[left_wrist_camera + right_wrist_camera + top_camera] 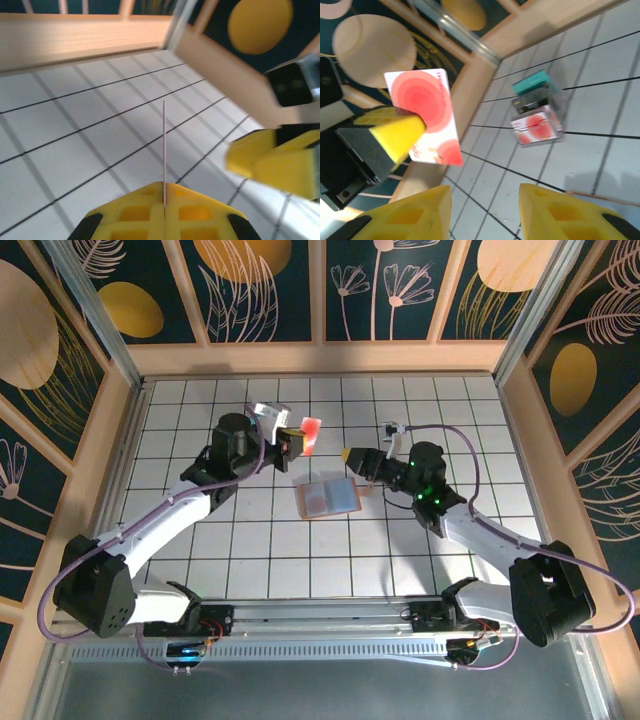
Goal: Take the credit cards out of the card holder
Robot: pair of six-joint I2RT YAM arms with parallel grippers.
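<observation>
We find the left jaws closed on a card (311,430) — white with red circles — gripping it by one long side and holding it in the air above the surface (170,410). It hangs over the far half, about midway between the left and right edges. From the left wrist the card shows edge-on, a thin line rising straight out of the seam where the two yellow pads (135,215) meet.

The holder (328,498) lies open and flat near the middle of the surface, grey-blue inside up, turned slightly against the tile lines, with a pinkish-brown strip along its left side. It sits on the near side of the card and apart from it, between the left arm (175,508) and the right arm (475,530). Whether anything is tucked in its pockets we cannot tell.

The right jaws stand open with nothing between them. They point toward the left edge, just beside the card and near the holder's far right corner. From the right wrist the card stands beyond the gap and off to the left, not touching them.

That same view shows a clear box on the surface with cards standing in it: a teal card (532,82), a dark one (532,102) and a red-and-white one (537,126), overlapping. It rests toward a corner where two wooden rails (555,25) meet — which corner, we cannot tell.
</observation>
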